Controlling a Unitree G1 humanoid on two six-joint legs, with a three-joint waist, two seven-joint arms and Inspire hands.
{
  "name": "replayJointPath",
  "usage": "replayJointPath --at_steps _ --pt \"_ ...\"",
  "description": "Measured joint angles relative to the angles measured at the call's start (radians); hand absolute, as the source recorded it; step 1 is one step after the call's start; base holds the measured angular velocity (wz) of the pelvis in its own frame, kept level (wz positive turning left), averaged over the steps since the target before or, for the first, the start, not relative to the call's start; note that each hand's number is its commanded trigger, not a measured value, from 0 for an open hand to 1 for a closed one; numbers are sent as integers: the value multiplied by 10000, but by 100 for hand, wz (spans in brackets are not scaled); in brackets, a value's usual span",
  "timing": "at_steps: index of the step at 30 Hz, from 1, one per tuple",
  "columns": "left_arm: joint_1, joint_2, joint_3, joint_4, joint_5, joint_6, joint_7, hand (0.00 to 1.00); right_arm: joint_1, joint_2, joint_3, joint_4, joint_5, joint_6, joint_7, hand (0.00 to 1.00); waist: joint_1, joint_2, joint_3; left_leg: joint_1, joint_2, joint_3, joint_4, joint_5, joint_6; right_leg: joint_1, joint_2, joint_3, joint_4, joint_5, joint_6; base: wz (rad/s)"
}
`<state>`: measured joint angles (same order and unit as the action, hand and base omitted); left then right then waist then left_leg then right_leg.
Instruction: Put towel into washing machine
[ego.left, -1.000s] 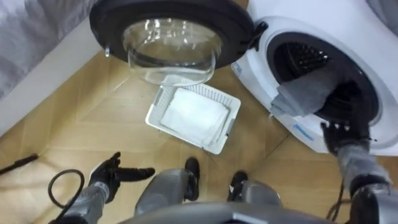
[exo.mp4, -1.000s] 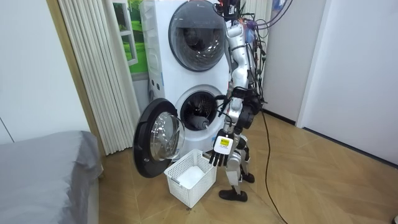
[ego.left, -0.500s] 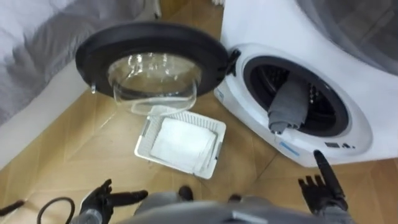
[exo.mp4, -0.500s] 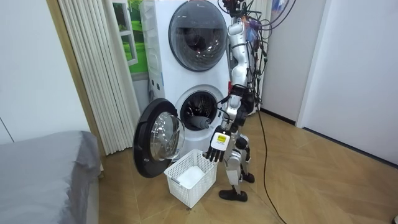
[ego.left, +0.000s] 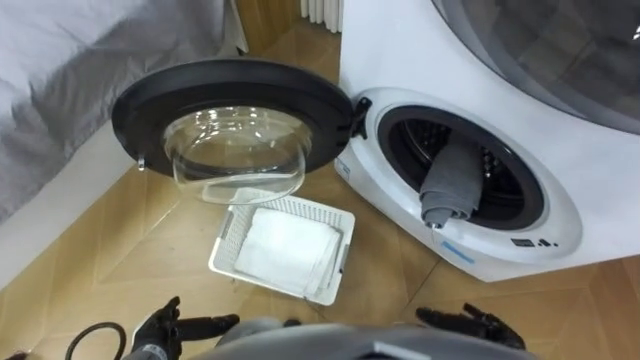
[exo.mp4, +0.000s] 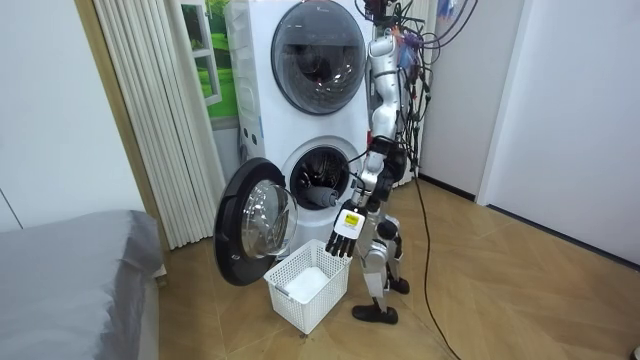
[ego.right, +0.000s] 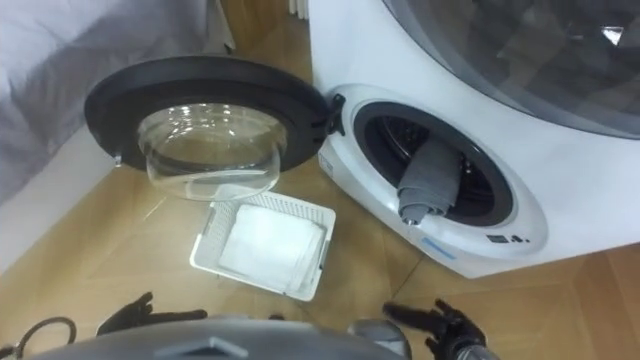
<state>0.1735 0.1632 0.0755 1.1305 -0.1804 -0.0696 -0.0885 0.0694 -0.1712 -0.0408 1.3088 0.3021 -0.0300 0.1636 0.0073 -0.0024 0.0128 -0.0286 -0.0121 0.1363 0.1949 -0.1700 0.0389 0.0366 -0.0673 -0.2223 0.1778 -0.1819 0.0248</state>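
Status: the towel (ego.left: 452, 185) is only partly inside the washer (ego.left: 400, 60). Its upper part lies in the drum and its lower end sits on the front lip of the opening. The door (ego.left: 235, 110) is wide open. The left hand (ego.left: 165, 326) and right hand (ego.left: 475, 322) are low by the body, fingers straight, holding nothing. A white cloth (ego.left: 290, 250) lies in the basket (ego.left: 224, 246) on the floor below the door. Loading looks unfinished. Next, the right hand should reach to the lip and push the towel end deeper so the door can clear it.
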Motion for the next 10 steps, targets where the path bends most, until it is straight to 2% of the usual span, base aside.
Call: replayJointPath --at_steps 5,10 --pt "-59 -127 523 20 614 263 103 0 -130 23 -17 159 -717 92 1 0 33 -104 -31 241 -16 0 -100 -5 6 321 1 53 -271 6 -12 0" --pt "-27 -260 941 32 838 266 247 0 -117 69 -3 166 -787 110 9 0 228 -251 -20 273 -17 2 -101 -13 -7 347 10 76 -275 4 -11 0"
